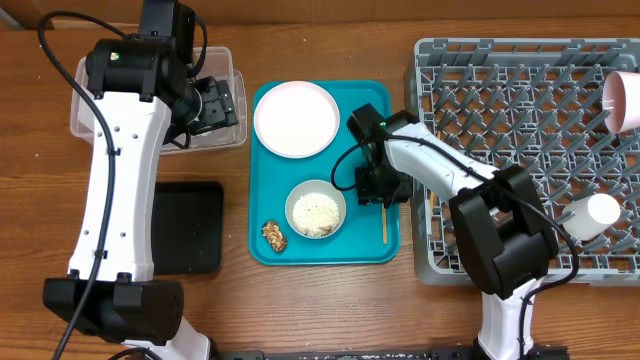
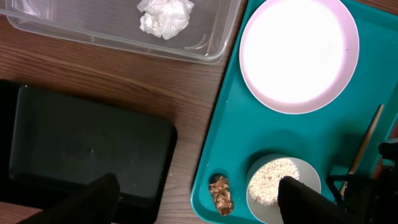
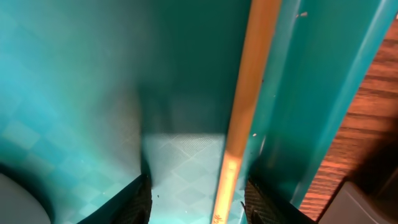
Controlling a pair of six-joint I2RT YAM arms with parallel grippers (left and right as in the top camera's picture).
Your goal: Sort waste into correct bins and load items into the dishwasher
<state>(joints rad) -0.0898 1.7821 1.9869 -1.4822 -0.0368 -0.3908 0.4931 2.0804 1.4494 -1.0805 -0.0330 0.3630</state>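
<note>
Right gripper [image 3: 198, 186] – jaws spread, gripping nothing. Its two dark fingers [image 3: 138, 200] stand on either side of a thin wooden chopstick [image 3: 245, 93], which lies flat on the floor of the teal tray [image 1: 270, 180], closer to one finger than to the other. In the overhead view this gripper hangs low over the tray's right-hand strip, with the chopstick's near end showing just below it, close to the tray's right rim.

On the same tray lie a round pale pink plate [image 1: 296, 119] at the far end and a white bowl [image 1: 316, 209] holding loose white rice [image 1: 317, 213] at the near end. A small brown food lump [image 1: 274, 235] sits just beside the bowl, on the tray floor.

To the tray's right stands the grey dish rack [image 1: 520, 100]. A small white cup [image 1: 593, 215] lies among its pegs, and a pale pink dish [image 1: 624, 100] leans at its right edge.

Left gripper [image 2: 199, 186] – jaws wide apart and empty, held above the clear tub [image 1: 90, 120]. A crumpled white tissue [image 2: 165, 15] rests inside the tub. The shallow black tray [image 1: 190, 228] lies on the wooden table [image 1: 240, 300], nearer than the tub and to the left of the teal tray.
</note>
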